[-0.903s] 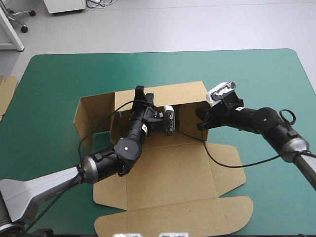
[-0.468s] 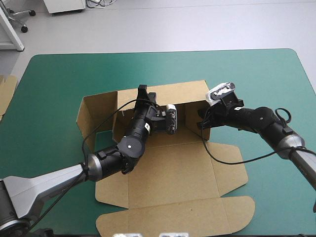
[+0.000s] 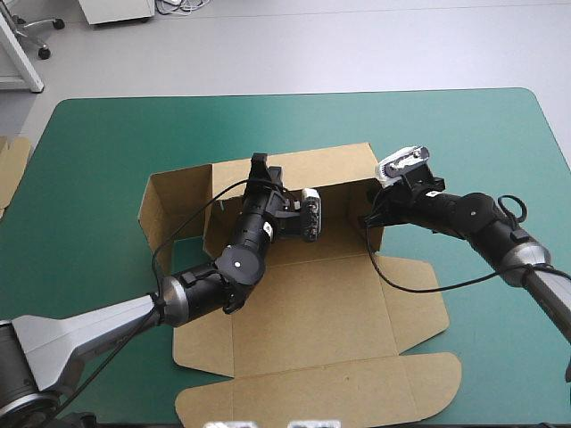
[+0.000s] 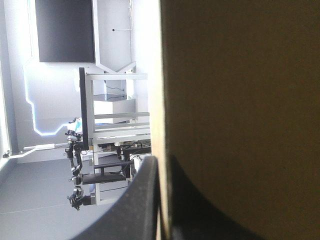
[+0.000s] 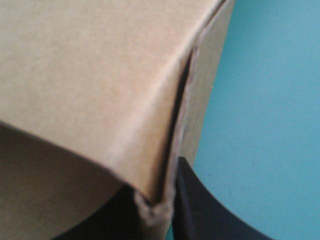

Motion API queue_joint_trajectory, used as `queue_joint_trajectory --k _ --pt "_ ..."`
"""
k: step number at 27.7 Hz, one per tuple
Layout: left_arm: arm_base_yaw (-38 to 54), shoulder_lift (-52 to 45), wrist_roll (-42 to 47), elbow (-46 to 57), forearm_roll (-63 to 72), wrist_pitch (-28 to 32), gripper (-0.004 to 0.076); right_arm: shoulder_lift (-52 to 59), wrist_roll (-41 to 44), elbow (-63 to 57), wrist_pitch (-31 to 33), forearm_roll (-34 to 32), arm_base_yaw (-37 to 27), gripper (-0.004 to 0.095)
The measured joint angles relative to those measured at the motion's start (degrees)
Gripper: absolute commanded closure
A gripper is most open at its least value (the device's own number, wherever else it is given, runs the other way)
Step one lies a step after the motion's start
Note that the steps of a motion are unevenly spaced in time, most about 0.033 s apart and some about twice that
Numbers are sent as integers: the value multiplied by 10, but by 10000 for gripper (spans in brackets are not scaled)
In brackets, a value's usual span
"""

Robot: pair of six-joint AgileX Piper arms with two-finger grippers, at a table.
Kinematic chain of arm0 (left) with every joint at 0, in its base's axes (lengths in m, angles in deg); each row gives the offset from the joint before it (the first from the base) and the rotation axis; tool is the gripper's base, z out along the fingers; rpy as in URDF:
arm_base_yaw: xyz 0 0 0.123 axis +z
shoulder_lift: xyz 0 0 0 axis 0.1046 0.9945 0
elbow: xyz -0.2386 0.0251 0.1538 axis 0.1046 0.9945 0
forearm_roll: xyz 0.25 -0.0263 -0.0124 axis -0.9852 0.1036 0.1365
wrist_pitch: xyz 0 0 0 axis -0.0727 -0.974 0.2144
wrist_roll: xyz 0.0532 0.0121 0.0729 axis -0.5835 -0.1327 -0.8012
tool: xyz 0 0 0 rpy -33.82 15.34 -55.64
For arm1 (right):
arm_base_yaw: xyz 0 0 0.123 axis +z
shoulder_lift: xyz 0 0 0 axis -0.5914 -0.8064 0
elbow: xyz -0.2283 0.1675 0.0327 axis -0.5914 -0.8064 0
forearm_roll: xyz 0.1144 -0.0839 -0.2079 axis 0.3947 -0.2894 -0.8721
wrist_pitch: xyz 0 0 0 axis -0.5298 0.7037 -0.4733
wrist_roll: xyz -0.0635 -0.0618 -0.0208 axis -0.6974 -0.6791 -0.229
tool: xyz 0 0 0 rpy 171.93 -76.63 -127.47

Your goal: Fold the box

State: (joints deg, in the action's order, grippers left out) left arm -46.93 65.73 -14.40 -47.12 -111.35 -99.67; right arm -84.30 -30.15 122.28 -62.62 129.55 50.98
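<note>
Left hand (image 3: 260, 168): all but closed on the top edge of the box's far wall, with the board pinched between its two black fingers (image 4: 136, 205). In its wrist view the wall runs straight ahead from the grip.
Right hand (image 3: 368, 217): clamped on the right end of the same wall, at the corner where the board turns. In its wrist view two layers of board sit between its fingers (image 5: 206, 216), with the teal-green cover beside them.
Far wall (image 3: 317, 168): upright, running across between the two hands.
Left side wall (image 3: 169, 203): also raised, angled outward from the far wall's left end, with neither hand on it.
Box (image 3: 308, 308): brown, near the middle of the bench and only partly raised. Its base lies flat under the left arm.
Right flap (image 3: 415, 303): flat on the cover, below the right hand.
Near panel (image 3: 321, 392): flat, reaching toward the bench's near edge.
Bench (image 3: 107, 143): teal-green cover.
Spare board (image 3: 11, 168): an edge of it shows at the bench's left edge, well apart from the box.
</note>
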Motion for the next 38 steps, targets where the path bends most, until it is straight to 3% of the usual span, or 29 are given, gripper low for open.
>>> queue_joint_trajectory --k 10,19,33,38 --pt "0 0 0 -4 1 2 727 -1 1 0 -4 2 0 942" --pt "-21 -5 1 -24 7 60 591 -1 27 0 9 2 0 942" --pt "-87 -60 0 -27 12 92 600 2 121 5 22 -61 2 942" --pt "-85 -116 -43 -29 9 82 601 2 133 5 21 -71 4 942"
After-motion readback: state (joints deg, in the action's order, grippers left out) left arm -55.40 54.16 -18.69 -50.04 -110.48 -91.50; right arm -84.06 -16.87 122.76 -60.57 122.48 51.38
